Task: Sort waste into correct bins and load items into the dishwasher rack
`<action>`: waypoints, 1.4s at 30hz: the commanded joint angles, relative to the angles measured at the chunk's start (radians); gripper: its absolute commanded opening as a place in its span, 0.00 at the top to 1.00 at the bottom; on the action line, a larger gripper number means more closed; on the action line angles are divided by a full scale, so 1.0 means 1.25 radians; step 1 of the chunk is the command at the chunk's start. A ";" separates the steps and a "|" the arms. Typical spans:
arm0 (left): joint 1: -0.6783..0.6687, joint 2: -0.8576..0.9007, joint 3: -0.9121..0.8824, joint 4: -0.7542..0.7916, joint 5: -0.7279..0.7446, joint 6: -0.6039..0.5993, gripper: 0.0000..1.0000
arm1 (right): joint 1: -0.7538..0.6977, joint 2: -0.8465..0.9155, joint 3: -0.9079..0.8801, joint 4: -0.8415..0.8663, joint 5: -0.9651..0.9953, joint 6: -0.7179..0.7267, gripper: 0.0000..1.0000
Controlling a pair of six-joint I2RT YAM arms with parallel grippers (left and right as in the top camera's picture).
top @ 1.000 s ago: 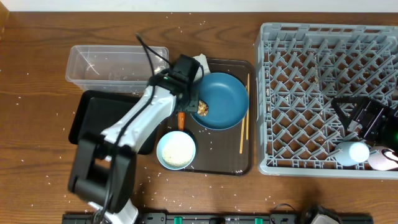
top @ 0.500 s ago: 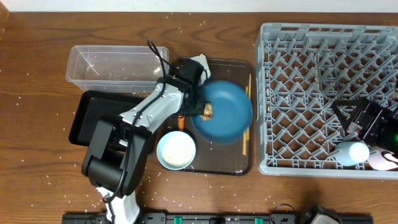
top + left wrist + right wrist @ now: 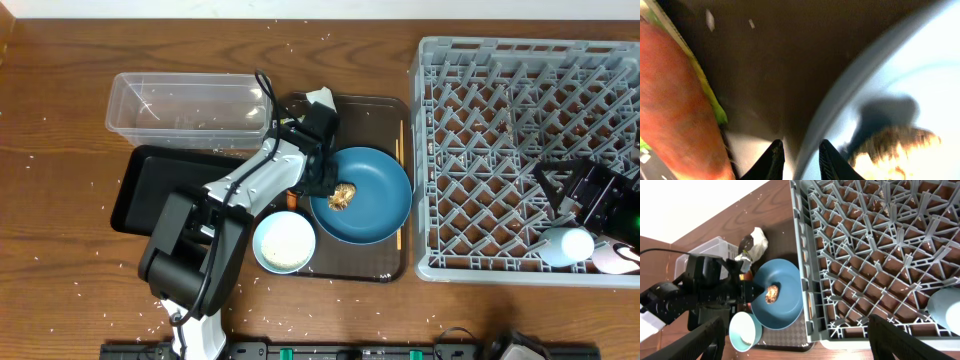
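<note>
My left gripper [image 3: 318, 182] is part open around the left rim of the large blue bowl [image 3: 372, 200], which sits on the brown serving tray. In the left wrist view the rim [image 3: 840, 100] runs between the jaws [image 3: 797, 160]. A brown food lump [image 3: 343, 196] lies in the bowl. The carrot [image 3: 675, 110] and green-yellow wrapper [image 3: 705, 85] lie just left of it. Crumpled tissue [image 3: 320, 98] is at the tray's back. The chopsticks [image 3: 399, 140] are partly under the bowl. My right gripper [image 3: 575, 190] hangs open over the dishwasher rack [image 3: 520, 60].
A small light-blue bowl [image 3: 283, 242] with rice stands at the serving tray's [image 3: 370, 262] front left. The clear tub [image 3: 185, 105] and black tray [image 3: 150, 190] lie left of it. A white bowl [image 3: 563, 245] and pink cup [image 3: 615, 260] sit in the rack's front right corner. Rice grains dot the table.
The left gripper has come down and pushed the blue bowl right and toward the front, so it now overlaps the chopsticks. The lump shifted inside it. The right arm has not moved.
</note>
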 commanded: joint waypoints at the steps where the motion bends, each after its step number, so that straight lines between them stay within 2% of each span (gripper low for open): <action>1: 0.002 0.013 -0.009 0.006 -0.031 0.002 0.80 | 0.011 -0.001 0.006 -0.002 0.009 -0.015 0.17; 2: 0.002 0.012 -0.009 0.004 -0.031 0.002 0.94 | 0.011 -0.001 0.006 -0.002 0.017 -0.015 0.17; 8: 0.021 -0.030 0.019 -0.067 -0.022 0.001 0.94 | 0.011 -0.001 0.006 -0.015 0.044 -0.015 0.17; 14: 0.068 -0.190 0.083 -0.172 -0.055 0.002 0.94 | 0.011 -0.001 0.006 -0.013 0.045 -0.015 0.17; 17: 0.096 -0.280 0.113 -0.251 -0.175 0.002 0.94 | 0.011 -0.001 0.006 -0.013 0.045 -0.015 0.17; 23: 0.121 -0.449 0.122 -0.418 -0.569 0.001 0.94 | 0.011 -0.001 0.006 -0.012 0.045 -0.015 0.17; 25: 0.121 -0.485 0.122 -0.458 -0.659 -0.010 0.94 | 0.011 -0.001 0.006 -0.009 0.045 -0.015 0.17; 30: 0.121 -0.518 0.118 -0.540 -0.821 -0.077 0.94 | 0.011 -0.001 0.006 -0.006 0.045 -0.015 0.16; 33: 0.121 -0.501 0.099 -0.589 -0.967 -0.179 0.94 | 0.011 -0.001 0.006 -0.007 0.045 -0.015 0.16; 35: 0.121 -0.479 0.083 -0.590 -0.999 -0.225 0.94 | 0.011 -0.001 0.006 -0.007 0.045 -0.015 0.16; 42: 0.119 -0.331 0.063 -0.609 -1.045 -0.269 0.94 | 0.011 -0.001 0.006 -0.010 0.045 -0.015 0.17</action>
